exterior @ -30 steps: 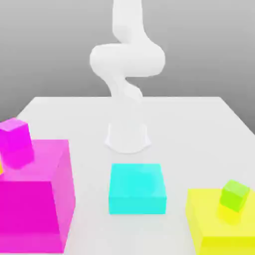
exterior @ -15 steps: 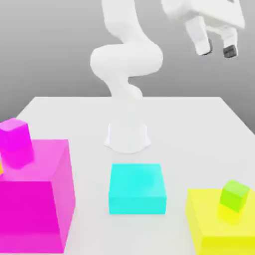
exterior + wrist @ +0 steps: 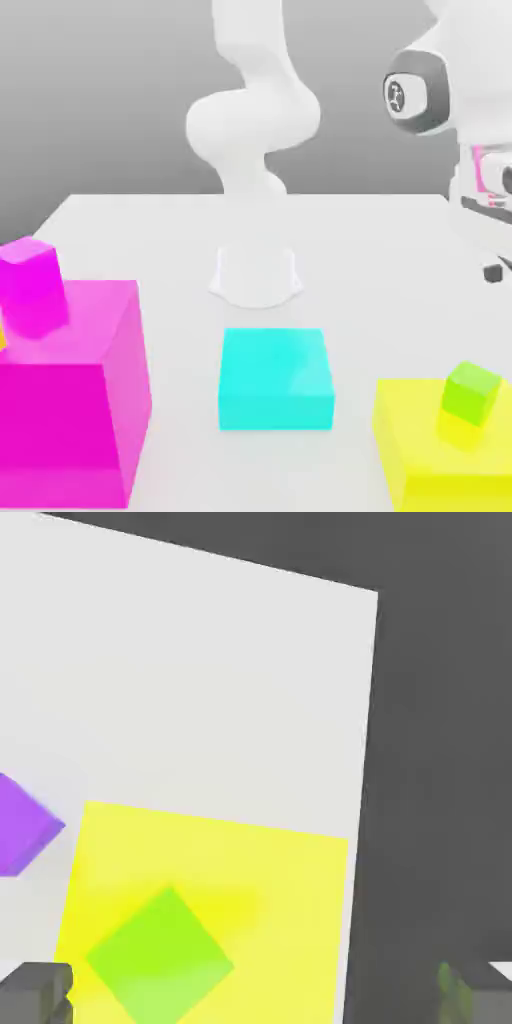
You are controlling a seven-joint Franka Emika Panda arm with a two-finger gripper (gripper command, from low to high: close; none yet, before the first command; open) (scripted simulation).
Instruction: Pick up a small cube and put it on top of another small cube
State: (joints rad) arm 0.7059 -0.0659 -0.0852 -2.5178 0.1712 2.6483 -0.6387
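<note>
The lime-green cube (image 3: 472, 393), probably the one to be picked up, sits on top of the yellow block (image 3: 430, 440), where it sat a second ago. What has changed is the arm (image 3: 255, 120): half a second ago the jaws (image 3: 255, 994) were high up over the far part of the scene, and now they have come lower, on the exterior view's right, near the yellow block. They are spread wide with nothing between them, so the approach looks under way and the grasp is still to come.

In the hand view the cube lies off-centre and turned at an angle to the jaws (a twist of the wrist would probably help), so a straight drop now might clip a corner.

Further out, the cyan slab (image 3: 275, 375) and the magenta block (image 3: 70, 430) have not shifted on the white worktop (image 3: 350, 240). The magenta cube (image 3: 30, 272) remains on the magenta block and could be the one to stack on, though a purple object (image 3: 25, 827) near the yellow block might serve instead; I cannot tell which.
</note>
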